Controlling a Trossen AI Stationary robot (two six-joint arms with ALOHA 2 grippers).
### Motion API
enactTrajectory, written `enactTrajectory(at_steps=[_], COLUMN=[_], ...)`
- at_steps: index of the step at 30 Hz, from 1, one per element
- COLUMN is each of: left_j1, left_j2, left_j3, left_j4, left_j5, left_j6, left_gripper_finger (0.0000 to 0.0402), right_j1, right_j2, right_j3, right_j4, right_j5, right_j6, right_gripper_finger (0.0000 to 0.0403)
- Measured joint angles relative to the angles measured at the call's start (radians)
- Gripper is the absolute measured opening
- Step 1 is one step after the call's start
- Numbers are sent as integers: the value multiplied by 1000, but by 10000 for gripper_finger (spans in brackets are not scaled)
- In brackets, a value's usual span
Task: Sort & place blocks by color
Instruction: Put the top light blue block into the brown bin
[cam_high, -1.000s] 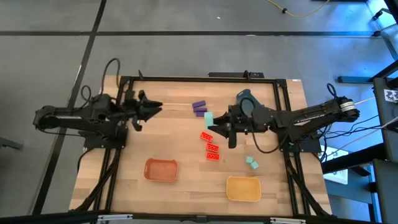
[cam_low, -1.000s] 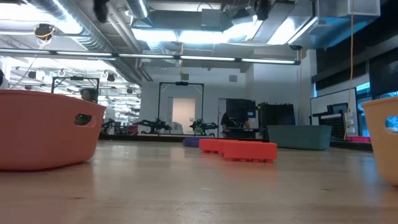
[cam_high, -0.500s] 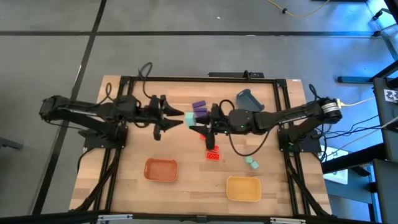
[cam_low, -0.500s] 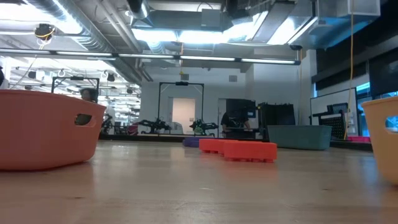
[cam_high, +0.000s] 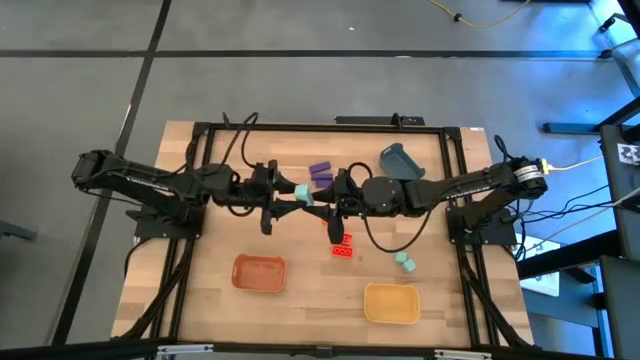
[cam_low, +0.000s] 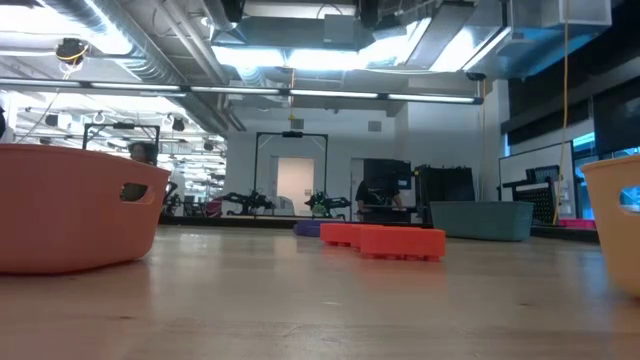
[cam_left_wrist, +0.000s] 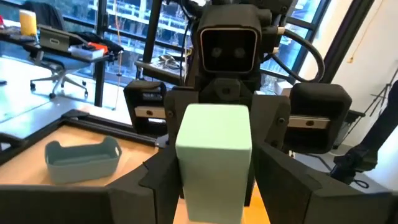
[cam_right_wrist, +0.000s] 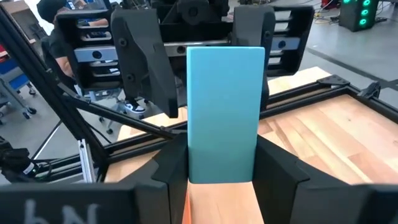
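Above the middle of the tabletop (cam_high: 215, 290), the right tool (cam_high: 318, 197) pinched 1 pale teal cube (cam_high: 302, 194) and held it out between the spread fingers of the left tool (cam_high: 292, 195). 3 purple bars (cam_high: 321, 175) lay just beyond, red blocks (cam_high: 342, 245) and 2 more teal cubes (cam_high: 404, 262) nearer the trays.

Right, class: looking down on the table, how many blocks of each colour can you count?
Red blocks: 2 in view; another may be hidden
Teal cubes: 3
Purple bars: 3
Total: 8 in view
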Motion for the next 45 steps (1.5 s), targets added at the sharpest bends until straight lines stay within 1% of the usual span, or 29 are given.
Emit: enactTrajectory(at_steps=[5,11,13,15,20,25,29,32,35,37,39,42,45], left_j1=[-2,-2,-2,-2,-1,16,33,32,8,-14,-41,-80,-116], left_j2=[1,1,1,1,-20,-96,-192,-272,-349,-389,-422,-452,-456], left_j3=[0,0,0,0,0,0,0,0,0,0,0,0,0], left_j4=[4,3,4,4,-22,-111,-256,-375,-494,-572,-623,-670,-675], left_j5=[-6,7,7,6,2,-15,-24,-31,-43,-78,-119,-169,-201], left_j6=[4,-3,-4,-3,6,28,32,53,68,53,35,9,4], left_gripper_finger=[173,126,126,126,126,126,126,126,126,126,126,126,126], right_j1=[0,0,0,0,-2,-11,-33,-36,-35,-23,-1,44,86], right_j2=[0,0,0,0,-8,-81,-155,-210,-261,-292,-321,-360,-399], right_j3=[0,0,0,0,0,0,-1,-1,-1,-1,-1,-1,-1], right_j4=[-2,-4,-4,-4,-29,-186,-337,-489,-638,-703,-762,-813,-850], right_j5=[-3,-22,-24,-29,-74,-46,-39,-40,-40,-8,53,164,266], right_j6=[-5,-9,-8,0,25,26,49,82,117,148,158,168,187], right_gripper_finger=[139,139,143,160,218,269,306,324,329,330,330,331,331])
